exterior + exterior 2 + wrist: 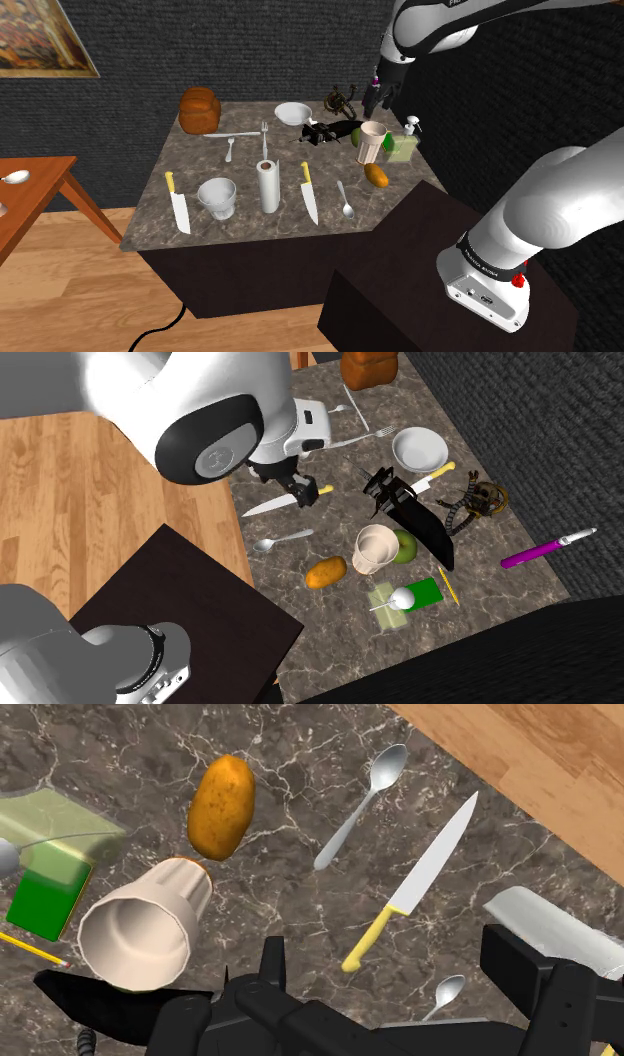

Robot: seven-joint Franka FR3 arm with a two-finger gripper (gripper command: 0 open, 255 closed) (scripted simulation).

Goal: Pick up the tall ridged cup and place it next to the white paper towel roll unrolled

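Stand (pixel 400 275) is closest, at the shoulder view's lower right.

Front row on the counter (pixel 150 220), from that view's left:
- yellow-handled knife (pixel 178 205)
- squat pale cup (pixel 217 196)
- paper towel roll (pixel 268 186), standing upright
- second yellow-handled knife (pixel 308 192)
- spoon (pixel 344 198)
- potato (pixel 376 176)

The roll sits between the squat pale cup and the second yellow-handled knife, touching neither.

Ridged cup (pixel 371 142) is one row back: cream, upright, mouth up, just behind the potato, near the counter's edge on the shoulder view's right. It's well apart from the roll, with the second knife and spoon lying between them. Green fruit (pixel 405 547) sits right beside the cup, and a long black object (pixel 415 522) lies past that.

Hand (pixel 373 104) hangs in the air over the counter, off to one side of the cup, with no contact with cup or counter. In the wrist view the fingers (pixel 512 966) stand wide apart with nothing clasped; the second knife's handle lies on the counter below the gap. Hand is empty.

Far row: fork (pixel 264 135), white bowl (pixel 293 113), and bread loaf (pixel 199 108) at the back corner on the shoulder view's left.
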